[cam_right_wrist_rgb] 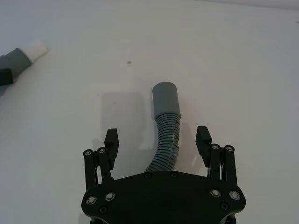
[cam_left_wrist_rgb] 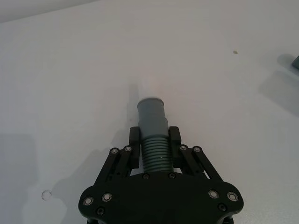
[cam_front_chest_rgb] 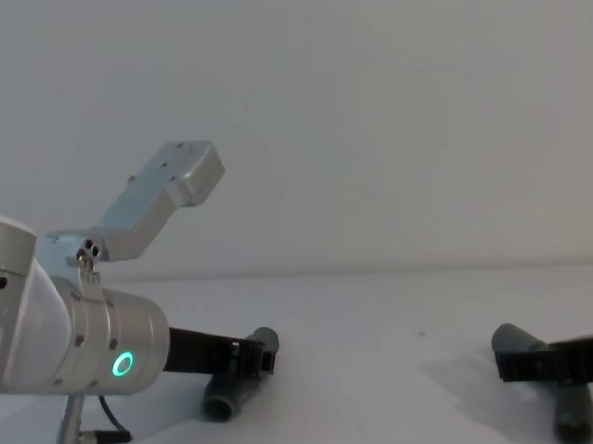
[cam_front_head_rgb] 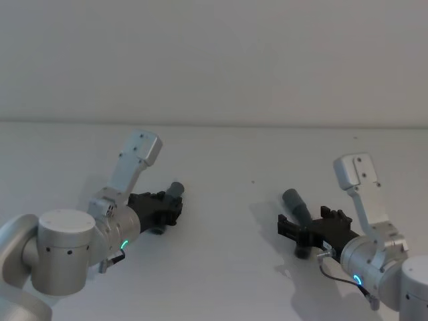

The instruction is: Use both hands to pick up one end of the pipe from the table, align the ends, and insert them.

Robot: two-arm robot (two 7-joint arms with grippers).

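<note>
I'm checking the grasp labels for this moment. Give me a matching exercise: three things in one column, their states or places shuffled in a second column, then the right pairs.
Things
1. left black two-fingered hand
2. right black two-fingered hand
3. short white spigot

States or places
A. open, one finger on either side of the bent ribbed dark-grey hose
B. on the tip of a smooth grey cuff
C. shut on the ribbed dark-grey hose section

Pairs: 1-C, 2-A, 3-B

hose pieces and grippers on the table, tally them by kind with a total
ribbed hose pieces: 2 (left hose piece, right hose piece)
grippers: 2 (left gripper, right gripper)
total: 4
</note>
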